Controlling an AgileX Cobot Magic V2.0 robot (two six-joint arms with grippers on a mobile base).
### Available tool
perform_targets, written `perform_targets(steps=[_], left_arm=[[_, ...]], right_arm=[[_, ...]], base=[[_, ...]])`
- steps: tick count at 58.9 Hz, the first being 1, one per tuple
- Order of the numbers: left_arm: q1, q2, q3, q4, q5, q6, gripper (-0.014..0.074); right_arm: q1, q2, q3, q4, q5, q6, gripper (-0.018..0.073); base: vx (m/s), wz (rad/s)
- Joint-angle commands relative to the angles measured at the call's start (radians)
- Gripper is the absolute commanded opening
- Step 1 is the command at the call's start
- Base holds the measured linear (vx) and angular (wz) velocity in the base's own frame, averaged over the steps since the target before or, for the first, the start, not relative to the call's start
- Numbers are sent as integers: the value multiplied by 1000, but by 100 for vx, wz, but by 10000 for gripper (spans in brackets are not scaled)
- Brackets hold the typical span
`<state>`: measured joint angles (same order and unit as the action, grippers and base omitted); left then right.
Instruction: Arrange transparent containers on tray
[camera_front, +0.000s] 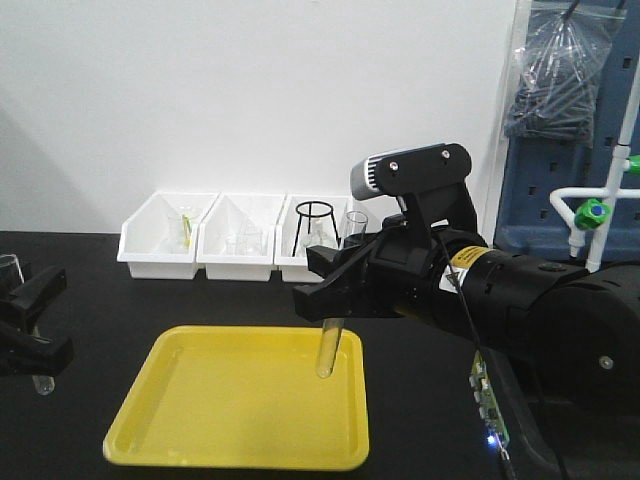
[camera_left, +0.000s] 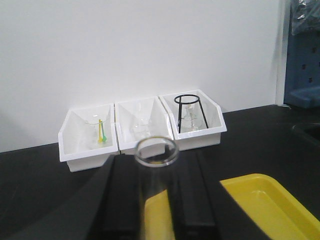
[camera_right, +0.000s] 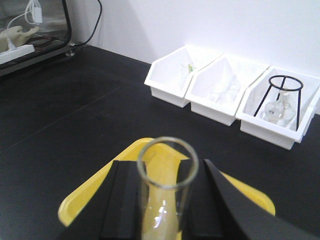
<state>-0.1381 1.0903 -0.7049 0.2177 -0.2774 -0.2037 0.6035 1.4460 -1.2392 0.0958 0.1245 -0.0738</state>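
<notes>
The right pincer (camera_front: 335, 292) is clamped on a glass tube (camera_front: 326, 352), held upright with its round bottom over the far right corner of the yellow tray (camera_front: 200, 440); I cannot tell whether it touches the tray floor. The left pincer (camera_front: 30, 328) grips a second tube (camera_front: 42, 383) left of the tray, over the black table (camera_front: 100, 300). Let go while upright, the glass tube would probably topple, knock the rim and roll, or tip out over the near edge. A yellow label (camera_front: 462, 258) on the right arm is too small to read.
</notes>
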Motion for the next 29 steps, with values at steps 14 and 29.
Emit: perform_targets(steps=[14, 29], left_arm=[[-2, -20, -30, -9, -81, -5, -6], [-2, -20, -30, -9, -81, -5, -6]], right_arm=[[-3, -39, -36, -2, -86, -11, -11], [-3, -39, -36, -2, -86, -11, -11]], base=[[31, -1], [25, -2]])
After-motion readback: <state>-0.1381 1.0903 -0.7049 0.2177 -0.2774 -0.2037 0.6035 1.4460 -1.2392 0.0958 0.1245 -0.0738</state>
